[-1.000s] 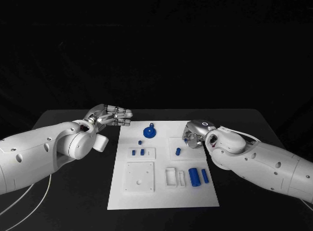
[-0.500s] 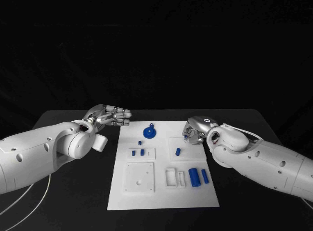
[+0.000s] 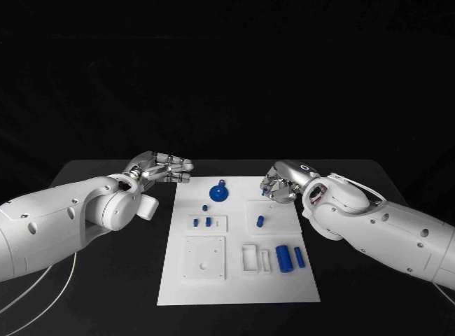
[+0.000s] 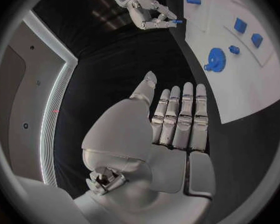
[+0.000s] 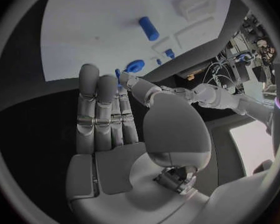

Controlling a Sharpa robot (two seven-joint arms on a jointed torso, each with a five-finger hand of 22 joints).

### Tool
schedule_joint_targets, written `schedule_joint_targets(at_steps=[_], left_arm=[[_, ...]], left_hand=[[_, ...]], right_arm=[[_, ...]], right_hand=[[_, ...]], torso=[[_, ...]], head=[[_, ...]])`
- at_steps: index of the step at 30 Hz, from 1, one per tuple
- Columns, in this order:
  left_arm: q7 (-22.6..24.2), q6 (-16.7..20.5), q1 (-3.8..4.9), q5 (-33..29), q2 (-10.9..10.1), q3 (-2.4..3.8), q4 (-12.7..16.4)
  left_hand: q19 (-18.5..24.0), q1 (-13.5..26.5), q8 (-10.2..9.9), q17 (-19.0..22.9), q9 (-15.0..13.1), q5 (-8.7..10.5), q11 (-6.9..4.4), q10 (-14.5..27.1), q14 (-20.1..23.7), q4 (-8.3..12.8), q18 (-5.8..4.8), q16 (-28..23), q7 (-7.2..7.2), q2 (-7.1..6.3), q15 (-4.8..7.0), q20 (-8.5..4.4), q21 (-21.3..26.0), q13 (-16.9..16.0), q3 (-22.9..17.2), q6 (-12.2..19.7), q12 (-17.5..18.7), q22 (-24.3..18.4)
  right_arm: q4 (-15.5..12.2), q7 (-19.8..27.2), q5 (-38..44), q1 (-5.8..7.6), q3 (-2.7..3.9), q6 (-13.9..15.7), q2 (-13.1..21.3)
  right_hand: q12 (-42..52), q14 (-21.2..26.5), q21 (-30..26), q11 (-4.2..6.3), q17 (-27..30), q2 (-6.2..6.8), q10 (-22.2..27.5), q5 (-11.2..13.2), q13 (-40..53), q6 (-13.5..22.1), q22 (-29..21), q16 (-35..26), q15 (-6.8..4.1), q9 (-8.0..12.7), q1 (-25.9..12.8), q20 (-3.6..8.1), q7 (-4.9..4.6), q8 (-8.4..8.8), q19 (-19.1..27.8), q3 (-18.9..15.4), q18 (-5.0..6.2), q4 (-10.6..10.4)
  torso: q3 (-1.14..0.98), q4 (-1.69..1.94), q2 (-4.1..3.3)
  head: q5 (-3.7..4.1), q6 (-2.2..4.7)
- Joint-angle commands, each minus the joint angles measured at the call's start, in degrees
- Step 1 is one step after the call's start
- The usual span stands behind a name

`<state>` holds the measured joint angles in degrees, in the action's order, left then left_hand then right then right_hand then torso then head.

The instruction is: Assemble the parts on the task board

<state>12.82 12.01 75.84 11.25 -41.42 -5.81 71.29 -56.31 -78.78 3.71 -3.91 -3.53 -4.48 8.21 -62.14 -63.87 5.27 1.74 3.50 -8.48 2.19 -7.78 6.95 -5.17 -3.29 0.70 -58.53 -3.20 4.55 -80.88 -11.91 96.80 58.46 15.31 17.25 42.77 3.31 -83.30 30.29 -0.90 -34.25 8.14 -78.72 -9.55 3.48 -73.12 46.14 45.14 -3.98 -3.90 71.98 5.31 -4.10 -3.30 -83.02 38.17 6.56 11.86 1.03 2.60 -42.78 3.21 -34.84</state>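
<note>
The white task board (image 3: 238,280) lies in the middle of the table. On it are a round blue gear part (image 3: 218,191), several small blue pegs such as one (image 3: 259,220), and a blue cylinder (image 3: 282,256). My right hand (image 3: 279,185) hovers over the board's far right corner and pinches a small blue part (image 4: 177,21) between thumb and a fingertip; that part (image 5: 118,74) also shows by the thumb in the right wrist view. My left hand (image 3: 163,168) hangs beside the board's far left corner, fingers straight and holding nothing (image 4: 177,119).
White raised blocks with recesses sit on the board, a square one (image 3: 202,256) near the front left and a slotted one (image 3: 255,256) beside the cylinder. Black table (image 3: 369,182) surrounds the board. A thin white cable (image 3: 46,283) runs under my left arm.
My right hand has moved from over the board's right side toward its far edge, away from the peg there. The left hand has stayed in place.
</note>
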Motion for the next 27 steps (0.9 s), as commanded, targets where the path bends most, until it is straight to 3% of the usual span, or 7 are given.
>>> schedule_joint_targets(at_steps=[1,11,13,16,19,22,27], left_arm=[[1.36,0.54,0.07,-0.16,0.37,0.06,-0.13],[4.45,4.09,0.08,-0.27,1.61,0.05,-0.59],[4.77,4.73,0.08,-0.56,1.84,0.05,-0.7],[5.25,5.72,0.09,-1.33,2.35,0.06,-1.23],[5.6,6.25,0.09,-2.14,2.92,0.07,-1.77],[5.83,6.17,0.1,-2.56,3.31,0.08,-2.07],[6.18,6.07,0.1,-2.89,3.77,0.1,-2.49]], left_hand=[[-0.11,0.11,-0.07,-0.03,-0.04,0.15,-0.02,0.24,-0.02,0.04,1.04,0.06,0.18,0.49,-0.02,0.15,-0.13,-0.08,0.21,-0.23,-0.22,-0.09],[-0.2,-0.06,-0.04,-0.01,-0.05,-0.36,-0.27,-0.48,-0.42,0.16,0.98,0.06,0.4,0.77,0.14,0.01,-0.21,-0.08,-0.05,-0.88,-0.23,-0.09],[-0.21,-0.03,-0.07,0.01,-0.04,-0.33,-0.25,-0.46,-0.41,0.16,0.95,0.04,0.38,0.73,0.14,-0.01,-0.22,-0.08,-0.05,-0.81,-0.22,-0.09],[-0.21,-0.03,-0.07,0.01,-0.04,-0.33,-0.25,-0.46,-0.41,0.16,0.95,0.03,0.38,0.72,0.14,-0.01,-0.22,-0.08,-0.05,-0.8,-0.21,-0.09],[-0.21,-0.03,-0.07,0.01,-0.04,-0.33,-0.25,-0.46,-0.41,0.16,0.95,0.03,0.38,0.72,0.14,-0.01,-0.22,-0.08,-0.05,-0.8,-0.21,-0.09],[-0.16,-0.07,-0.08,0.02,-0.04,-0.49,-0.21,-0.29,-0.31,0.21,0.92,0.03,0.33,0.62,0.1,0.01,-0.18,-0.08,-0.08,-0.68,-0.21,-0.12],[-0.12,-0.05,-0.07,0.02,-0.05,-0.48,-0.19,-0.26,-0.25,0.22,0.91,0.03,0.31,0.6,0.09,0.03,-0.16,-0.07,-0.08,-0.66,-0.21,-0.13]], right_arm=[[-1.89,3.16,-3.31,-0.31,0.07,1.96,-0.08],[-7.63,3.21,0.53,-1.92,-0.22,0.77,-1.53],[-8.21,3.07,1.4,-2.07,-0.8,0.46,-2.07],[-8.41,2.74,2.78,-2.19,-2.32,0.02,-3.27],[-8.27,2.35,4.0,-2.29,-3.62,-0.51,-4.48],[-8.14,2.06,4.89,-2.55,-4.6,-0.91,-5.39],[-7.73,1.45,6.43,-3.06,-6.26,-1.72,-6.91]], right_hand=[[0.09,0.11,-0.33,-0.2,0.09,-0.64,-0.13,-0.31,0.08,-0.25,0.3,0.35,-0.15,-0.06,0.26,-0.05,-0.18,-0.37,-0.3,-0.43,1.91,0.18],[0.09,0.13,-0.73,-0.19,0.21,-0.71,-0.13,-0.69,0.08,-0.26,0.95,0.33,-0.14,-0.06,0.24,-0.06,-0.18,-0.37,-0.33,-0.74,1.85,0.26],[0.08,0.13,-0.79,-0.19,0.21,-0.74,-0.13,-0.68,0.08,-0.26,1.06,0.35,-0.14,-0.06,0.26,-0.06,-0.18,-0.36,-0.35,-0.81,1.86,0.29],[0.08,0.13,-0.86,-0.19,0.21,-0.77,-0.13,-0.67,0.08,-0.26,1.19,0.38,-0.14,-0.06,0.28,-0.07,-0.18,-0.35,-0.37,-0.9,1.88,0.32],[0.08,0.15,-0.95,-0.19,0.23,-0.8,-0.11,-0.6,0.08,-0.26,1.29,0.36,-0.14,-0.06,0.3,-0.06,-0.17,-0.36,-0.38,-0.88,1.9,0.35],[0.09,0.14,-1.15,-0.19,0.27,-0.78,-0.13,-0.78,0.08,-0.28,1.65,0.39,-0.13,-0.07,0.18,-0.07,-0.17,-0.37,-0.5,-0.74,1.87,0.42],[0.08,0.14,-1.35,-0.2,0.34,-0.85,-0.12,-0.65,0.08,-0.27,2.15,0.41,-0.13,-0.07,0.11,-0.07,-0.18,-0.36,-0.66,-0.69,1.77,0.51]], torso=[[0.06,0.17,0.04],[0.23,0.14,0.09],[0.3,0.11,0.12],[0.29,0.02,0.18],[0.23,0.19,0.17],[0.31,0.3,0.13],[0.31,0.12,0.19]], head=[[-0.34,0.07],[-1.34,-0.02],[-1.84,0.0],[-2.59,-0.01],[-2.73,-0.2],[-2.98,-0.36],[-3.65,-0.85]])
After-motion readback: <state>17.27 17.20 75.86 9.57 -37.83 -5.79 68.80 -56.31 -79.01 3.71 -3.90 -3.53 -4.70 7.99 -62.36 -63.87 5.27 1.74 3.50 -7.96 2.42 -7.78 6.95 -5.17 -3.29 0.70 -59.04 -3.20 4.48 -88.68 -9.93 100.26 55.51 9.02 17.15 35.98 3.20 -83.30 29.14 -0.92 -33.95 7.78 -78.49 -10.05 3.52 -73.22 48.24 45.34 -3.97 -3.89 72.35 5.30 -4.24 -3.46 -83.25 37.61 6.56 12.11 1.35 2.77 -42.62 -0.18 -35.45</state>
